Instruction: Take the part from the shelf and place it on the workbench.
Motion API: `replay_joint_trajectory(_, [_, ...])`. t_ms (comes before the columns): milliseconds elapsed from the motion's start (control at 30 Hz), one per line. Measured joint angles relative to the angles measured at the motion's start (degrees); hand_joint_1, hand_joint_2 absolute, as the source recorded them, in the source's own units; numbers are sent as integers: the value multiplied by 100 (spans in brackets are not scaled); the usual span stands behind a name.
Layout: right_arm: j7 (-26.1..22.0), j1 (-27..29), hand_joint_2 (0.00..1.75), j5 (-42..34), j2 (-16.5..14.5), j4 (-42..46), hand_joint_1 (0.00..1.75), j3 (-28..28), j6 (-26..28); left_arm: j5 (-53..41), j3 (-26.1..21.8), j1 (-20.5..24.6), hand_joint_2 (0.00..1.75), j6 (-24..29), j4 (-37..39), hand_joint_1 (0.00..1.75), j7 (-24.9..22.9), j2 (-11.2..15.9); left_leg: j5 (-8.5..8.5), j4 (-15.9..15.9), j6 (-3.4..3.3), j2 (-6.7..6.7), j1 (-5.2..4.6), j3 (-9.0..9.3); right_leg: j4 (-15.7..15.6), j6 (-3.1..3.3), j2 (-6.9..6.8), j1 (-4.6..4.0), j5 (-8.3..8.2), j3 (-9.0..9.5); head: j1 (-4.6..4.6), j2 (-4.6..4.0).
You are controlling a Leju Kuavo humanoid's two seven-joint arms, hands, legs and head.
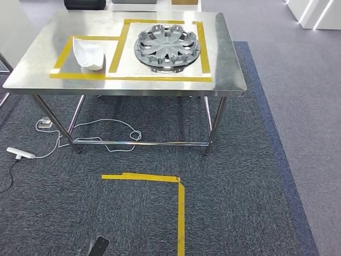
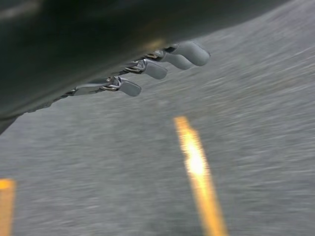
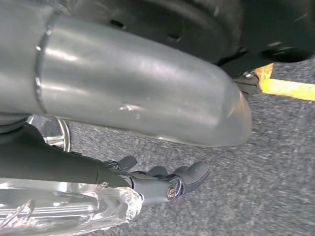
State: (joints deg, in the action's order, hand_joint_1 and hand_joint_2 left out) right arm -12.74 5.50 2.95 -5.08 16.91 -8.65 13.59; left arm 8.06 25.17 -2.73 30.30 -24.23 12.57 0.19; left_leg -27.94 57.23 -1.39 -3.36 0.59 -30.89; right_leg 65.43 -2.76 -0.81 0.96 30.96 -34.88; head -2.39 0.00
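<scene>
Yellow floor tape [image 1: 180, 213] marks the carpet nearest the camera. Left hand [image 2: 148, 69]: fingers extended, holding nothing. Right hand [image 3: 163, 179]: open, holding nothing. On the workbench [image 1: 225, 64]: white part [image 1: 88, 53] left, hubcap [image 1: 167, 47] right.

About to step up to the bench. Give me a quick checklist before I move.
1. Workbench in sight ahead: ok.
2. Free taped zone on it: not ok; the wheel cover fills the large one and the white part lies in the small one.
3. Floor tape corner visible as a stopping mark: ok.
4. Cable under the bench, beyond the mark: ok.
5. Left hand holding anything: no.
6. Right hand grip: open, holding nothing.
</scene>
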Motion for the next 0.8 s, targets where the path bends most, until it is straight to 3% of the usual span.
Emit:
replay_joint_trajectory(67, [54,21,0,4,-1,85,0,11,3,-1,-34,28,0,19,469,0,-96,-39,-3,12,67,-59,-18,4,-644,46,-134,-20,-158,375,7,0])
replay_joint_trajectory(167, [244,124,0,47,0,277,0,38,5,13,-51,71,0,35,1061,0,-9,-129,4,15,172,-143,-22,18,-812,158,-121,-64,-162,413,18,0])
replay_joint_trajectory(233, [427,260,0,115,1,475,0,59,-3,93,-81,119,0,54,1397,0,157,-209,-122,126,235,-39,3,-9,-836,238,-70,-61,-193,427,20,0])
replay_joint_trajectory(267, [506,317,0,154,1,577,0,71,-11,147,-104,134,0,81,1526,0,229,-249,-281,318,254,57,11,-79,-850,278,-37,-56,-218,439,25,0])
replay_joint_trajectory(333, [637,398,0,229,-3,783,0,92,-34,272,-156,149,0,169,1737,0,364,-329,-707,1017,256,219,15,-354,-850,334,69,-68,-253,423,31,0])
replay_joint_trajectory(367, [688,429,0,268,-4,880,0,104,-45,332,-182,153,0,220,1820,0,427,-367,-847,1351,247,247,14,-486,-846,350,136,-80,-266,408,31,0])
replay_joint_trajectory(400, [734,464,0,303,-5,967,0,116,-55,382,-209,162,0,264,1892,0,484,-399,-885,1553,235,260,13,-562,-840,356,207,-92,-273,396,30,0])
replay_joint_trajectory(433, [774,504,0,338,-5,1045,0,131,-66,422,-235,176,0,300,1949,0,531,-424,-793,1530,218,271,10,-539,-833,356,278,-99,-278,392,29,0])
replay_joint_trajectory(467, [807,544,0,375,-5,1115,0,145,-77,453,-258,193,0,329,1995,0,566,-447,-613,1313,196,295,7,-429,-823,352,349,-105,-281,392,28,0])
replay_joint_trajectory(533, [846,595,0,430,-13,1229,0,164,-96,497,-290,228,0,367,2070,0,599,-472,-235,625,136,504,8,-105,-785,332,488,-115,-283,376,27,0])
replay_joint_trajectory(600, [861,605,0,455,-25,1319,0,178,-109,516,-312,256,0,390,2134,0,605,-491,-128,180,104,710,8,78,-739,277,620,-107,-298,305,26,0])
replay_joint_trajectory(667, [867,629,0,464,-29,1377,0,184,-115,520,-328,279,0,402,2170,0,608,-518,-148,84,82,690,-2,98,-731,196,737,-81,-333,221,26,0])
replay_joint_trajectory(733, [871,675,0,471,-30,1404,0,190,-117,523,-335,296,0,409,2182,0,611,-538,-108,44,31,575,8,100,-653,136,646,-74,-284,142,13,0])
replay_joint_trajectory(800, [879,681,0,488,-30,1431,0,199,-116,523,-339,301,0,414,2202,0,612,-554,-82,17,-5,424,16,95,-171,93,353,-76,0,-95,-15,0])
